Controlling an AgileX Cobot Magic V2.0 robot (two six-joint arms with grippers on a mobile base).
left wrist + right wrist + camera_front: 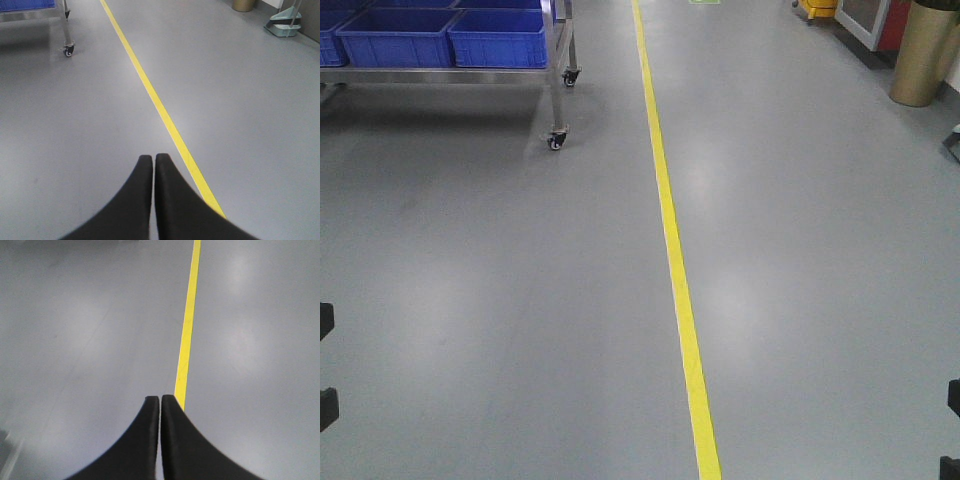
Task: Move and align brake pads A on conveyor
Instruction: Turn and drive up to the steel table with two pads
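Both arms' jaws closed over floor by yellow line.

Yellow line runs along grey floor near wheeled rack.

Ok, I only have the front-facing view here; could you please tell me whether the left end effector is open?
Observer: No, the left end effector is shut and holds nothing.
Operator: Thanks, and the other one?
Observer: The right end effector is shut and empty as well.
Operator: Do the wrist views show any pads or the conveyor?
Observer: Both show the finger pads, but not the conveyor. The right wrist view also shows grey floor and the yellow line, which runs up to that end effector's tip.
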